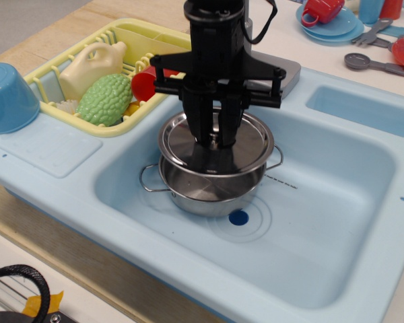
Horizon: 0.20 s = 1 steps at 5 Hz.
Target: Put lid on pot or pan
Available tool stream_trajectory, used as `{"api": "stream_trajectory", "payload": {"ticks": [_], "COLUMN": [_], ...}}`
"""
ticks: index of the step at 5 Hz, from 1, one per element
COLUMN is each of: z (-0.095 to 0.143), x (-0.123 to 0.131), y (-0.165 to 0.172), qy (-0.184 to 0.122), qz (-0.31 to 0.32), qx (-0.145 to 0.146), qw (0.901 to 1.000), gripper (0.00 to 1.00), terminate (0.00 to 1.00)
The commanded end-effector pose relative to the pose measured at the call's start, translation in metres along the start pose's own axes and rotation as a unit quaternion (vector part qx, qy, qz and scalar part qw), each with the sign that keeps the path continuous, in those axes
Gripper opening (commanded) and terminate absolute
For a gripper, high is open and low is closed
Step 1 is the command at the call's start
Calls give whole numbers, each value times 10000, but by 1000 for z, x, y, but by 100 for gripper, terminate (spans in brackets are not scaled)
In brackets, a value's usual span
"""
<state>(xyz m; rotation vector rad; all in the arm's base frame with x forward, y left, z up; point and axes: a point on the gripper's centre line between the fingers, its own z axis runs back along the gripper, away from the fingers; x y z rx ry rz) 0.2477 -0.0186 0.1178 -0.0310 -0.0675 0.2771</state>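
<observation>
Lid (246, 145) held over pot (202, 195) by vertical jaws

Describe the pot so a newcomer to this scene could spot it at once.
Look into the big light-blue sink basin: at its left end stands the pot, directly under the black gripper, which holds the round lid just above it. It is the only shiny steel vessel with thin wire loop handles; the blue bowl is plastic.
</observation>
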Motion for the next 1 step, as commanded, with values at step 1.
{"api": "stream_trajectory", "payload": {"ticks": [1], "z": [1], "x": [5], "y": [6], "qy": [-310], "qz": [-17], "qx": [-146], "qw": [9994], "gripper": [100], "terminate": [100]}}
